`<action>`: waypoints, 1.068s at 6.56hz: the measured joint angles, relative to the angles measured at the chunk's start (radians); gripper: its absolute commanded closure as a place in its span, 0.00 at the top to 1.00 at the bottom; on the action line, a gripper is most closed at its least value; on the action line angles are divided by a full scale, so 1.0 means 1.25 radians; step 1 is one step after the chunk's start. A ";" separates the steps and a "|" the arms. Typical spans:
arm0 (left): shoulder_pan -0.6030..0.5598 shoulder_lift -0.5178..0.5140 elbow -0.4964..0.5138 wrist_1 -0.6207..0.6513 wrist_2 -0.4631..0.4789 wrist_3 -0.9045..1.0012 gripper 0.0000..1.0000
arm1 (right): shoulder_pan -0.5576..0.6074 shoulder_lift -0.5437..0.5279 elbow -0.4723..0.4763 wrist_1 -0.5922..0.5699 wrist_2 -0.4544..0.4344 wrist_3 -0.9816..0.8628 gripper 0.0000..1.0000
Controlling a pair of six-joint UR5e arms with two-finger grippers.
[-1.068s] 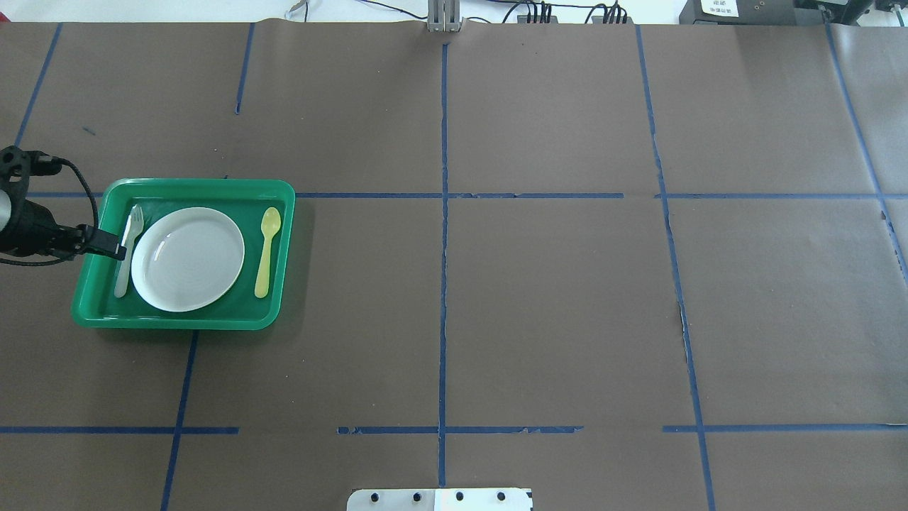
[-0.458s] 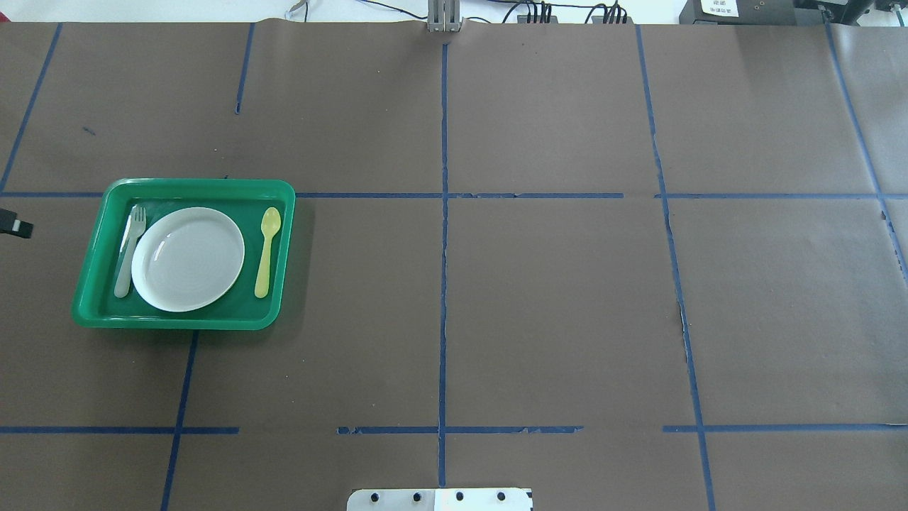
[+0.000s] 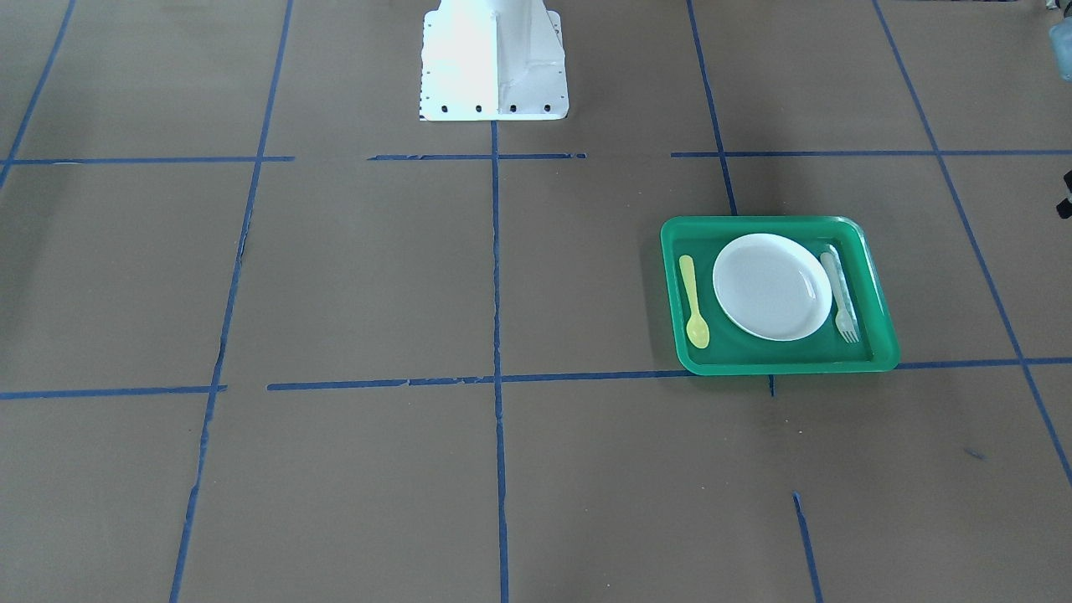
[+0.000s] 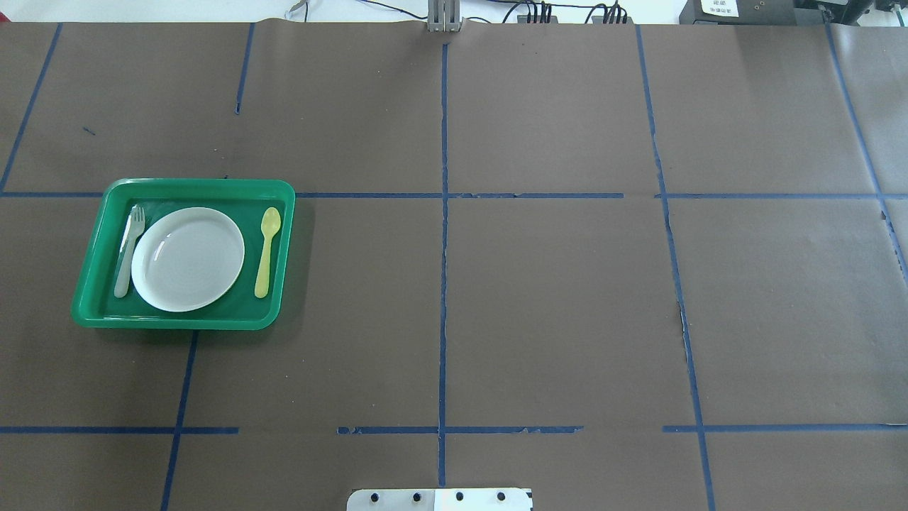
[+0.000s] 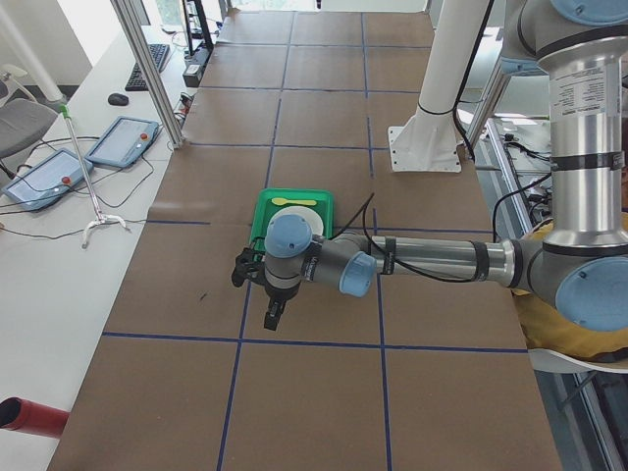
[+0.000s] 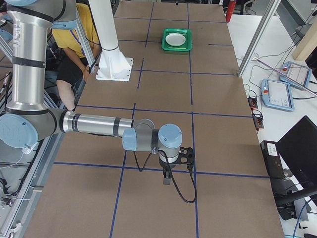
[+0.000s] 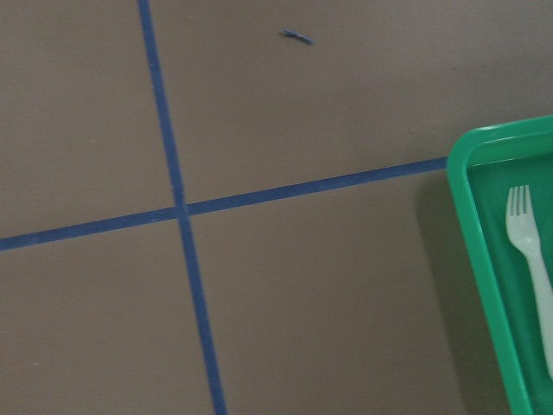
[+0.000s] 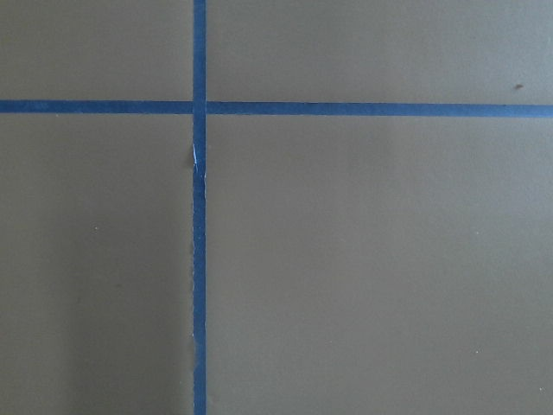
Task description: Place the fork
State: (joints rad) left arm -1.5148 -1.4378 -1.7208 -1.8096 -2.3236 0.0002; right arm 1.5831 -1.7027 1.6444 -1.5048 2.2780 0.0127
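The pale whitish fork [image 4: 129,250] lies in the green tray [image 4: 198,184], just left of a white plate [image 4: 188,259]. It also shows in the front view [image 3: 840,297] and at the right edge of the left wrist view [image 7: 531,251]. My left gripper [image 5: 272,319] shows only in the exterior left view. It hangs over the brown table, outside the tray's left side and apart from the fork; I cannot tell if it is open. My right gripper [image 6: 167,179] shows only in the exterior right view, far from the tray; I cannot tell its state.
A yellow spoon [image 4: 267,250] lies in the tray right of the plate. The table is brown paper with blue tape lines. The robot's white base [image 3: 494,59] stands at the near edge. A person in yellow sits behind the base [image 6: 74,44].
My left gripper was at the fork's handle inside the tray. It has drawn back to the left and left the overhead view. The fork stays in the tray beside the plate.
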 measured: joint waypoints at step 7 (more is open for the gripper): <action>-0.056 0.001 0.000 0.111 -0.007 0.090 1.00 | 0.000 0.000 0.000 0.000 -0.001 0.001 1.00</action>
State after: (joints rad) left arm -1.5845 -1.4369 -1.7206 -1.6703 -2.3322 0.1131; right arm 1.5831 -1.7027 1.6445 -1.5044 2.2767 0.0138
